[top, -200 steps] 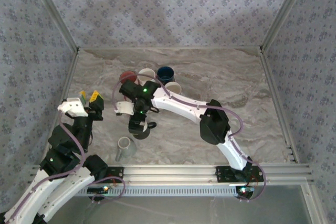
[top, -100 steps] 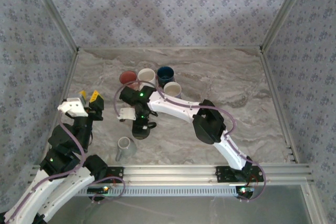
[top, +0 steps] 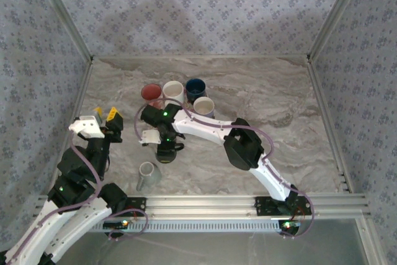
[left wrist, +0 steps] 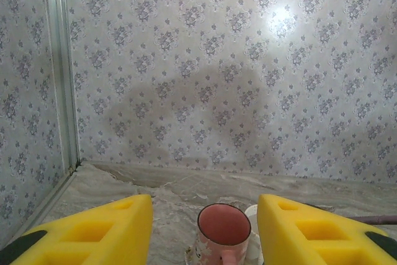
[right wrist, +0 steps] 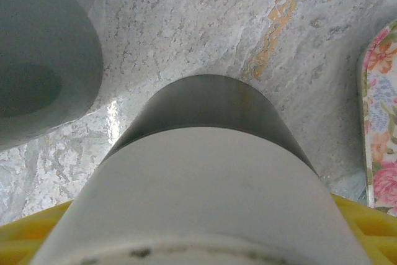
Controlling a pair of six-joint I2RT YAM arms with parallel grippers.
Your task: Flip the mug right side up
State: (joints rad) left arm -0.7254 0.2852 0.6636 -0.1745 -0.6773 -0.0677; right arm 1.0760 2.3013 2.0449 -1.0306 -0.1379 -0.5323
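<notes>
A dark mug (top: pixel 167 155) stands upside down on the marble table, left of the middle. In the right wrist view its pale base (right wrist: pixel 205 203) faces the camera and its dark wall (right wrist: pixel 205 100) runs down to the table. My right gripper (top: pixel 164 146) reaches down over it and is shut on it, with yellow pads (right wrist: pixel 28 240) showing at both lower corners against its sides. My left gripper (top: pixel 104 115) hovers at the left of the table, open and holding nothing. Its yellow fingers (left wrist: pixel 93 231) frame a distant pink mug (left wrist: pixel 224 226).
A grey mug (top: pixel 147 175) stands narrow end up near the front edge, close beside the dark mug (right wrist: pixel 37 60). Several upright mugs cluster behind: pink (top: pixel 151 93), white (top: pixel 173 89), blue (top: pixel 196 87) and floral (top: pixel 203 106). Patterned walls enclose the table.
My right gripper has slid down over the dark mug and closed on it. The left arm has stayed still.
</notes>
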